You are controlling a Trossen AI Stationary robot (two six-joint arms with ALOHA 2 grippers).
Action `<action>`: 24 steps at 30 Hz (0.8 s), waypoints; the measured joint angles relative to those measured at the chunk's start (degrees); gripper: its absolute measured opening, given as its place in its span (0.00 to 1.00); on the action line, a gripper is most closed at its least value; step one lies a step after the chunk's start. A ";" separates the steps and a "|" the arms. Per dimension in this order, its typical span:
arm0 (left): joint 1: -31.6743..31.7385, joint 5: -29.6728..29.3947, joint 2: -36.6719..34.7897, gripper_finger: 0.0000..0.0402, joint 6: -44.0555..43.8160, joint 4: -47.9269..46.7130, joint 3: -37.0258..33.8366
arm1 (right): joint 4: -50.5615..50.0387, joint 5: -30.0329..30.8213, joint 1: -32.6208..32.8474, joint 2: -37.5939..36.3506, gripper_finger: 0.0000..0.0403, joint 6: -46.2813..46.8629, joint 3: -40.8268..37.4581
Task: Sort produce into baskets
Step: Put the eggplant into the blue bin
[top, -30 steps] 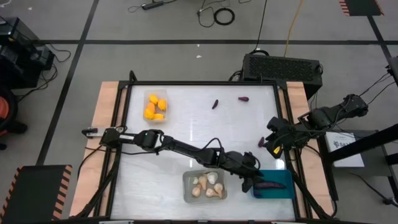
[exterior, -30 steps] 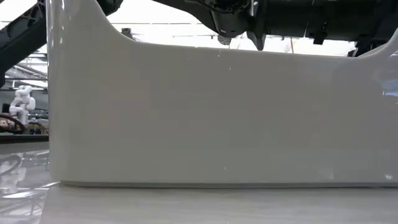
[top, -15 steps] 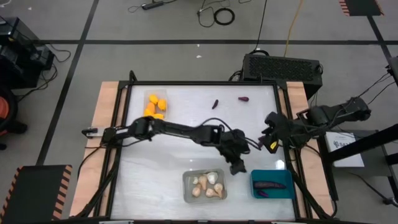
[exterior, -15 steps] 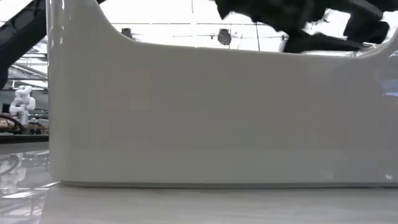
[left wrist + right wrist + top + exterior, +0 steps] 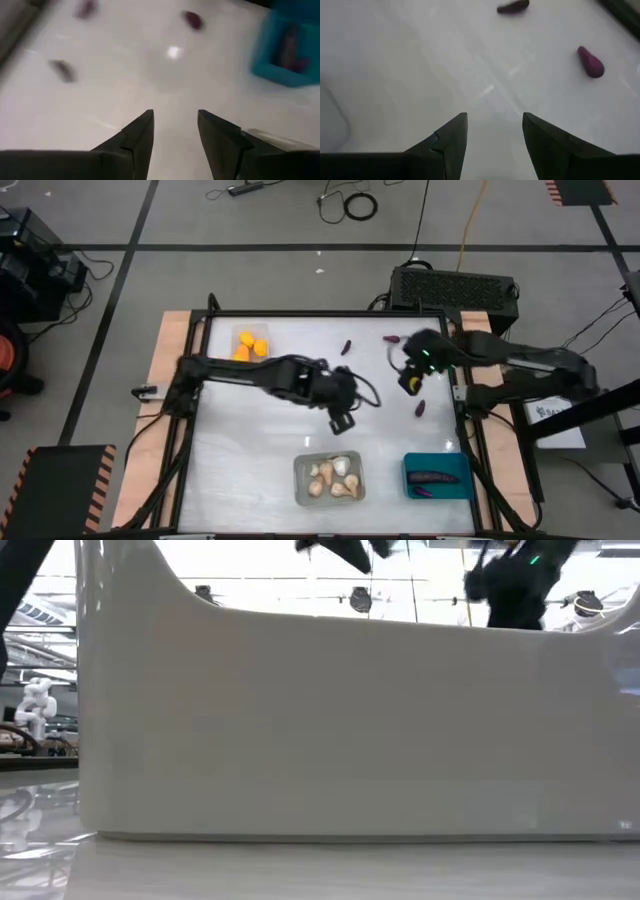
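Observation:
My left gripper (image 5: 340, 420) is open and empty above the middle of the table; it also shows in its wrist view (image 5: 175, 130). My right gripper (image 5: 405, 372) is open and empty above the far right part of the table (image 5: 492, 132). Three dark purple eggplants lie loose on the table: one (image 5: 346, 346) and a second (image 5: 392, 338) near the far edge, a third (image 5: 420, 408) at the right. The teal bin (image 5: 410, 465) holds eggplants. The grey bin (image 5: 300, 480) holds garlic bulbs. The clear bin (image 5: 236, 332) holds orange pieces.
A black box with vents (image 5: 455, 285) stands beyond the table's far right corner. The grey bin's wall (image 5: 340, 720) fills the low view. Wooden strips (image 5: 172, 350) run along the table's left and right sides.
My left gripper has drawn back from the teal bin at the near right, going toward the far and left edges to the table's middle. My right gripper has gone toward the far edge and somewhat left, toward the two far eggplants. The loose eggplants have stayed put.

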 joint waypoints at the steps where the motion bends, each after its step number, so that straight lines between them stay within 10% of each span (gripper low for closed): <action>1: -0.89 -3.29 -1.04 0.40 -1.01 -1.83 -0.02 | 0.59 -2.19 -2.65 1.86 0.45 -2.92 0.00; 12: -9.35 -21.86 -6.83 0.40 -20.50 -24.30 -0.23 | 18.76 -11.31 -16.14 22.10 0.45 -11.40 -0.07; 24: -11.20 -22.26 -8.54 0.40 -24.20 -24.76 -7.79 | 13.98 -9.42 -22.18 33.16 0.45 -13.16 10.53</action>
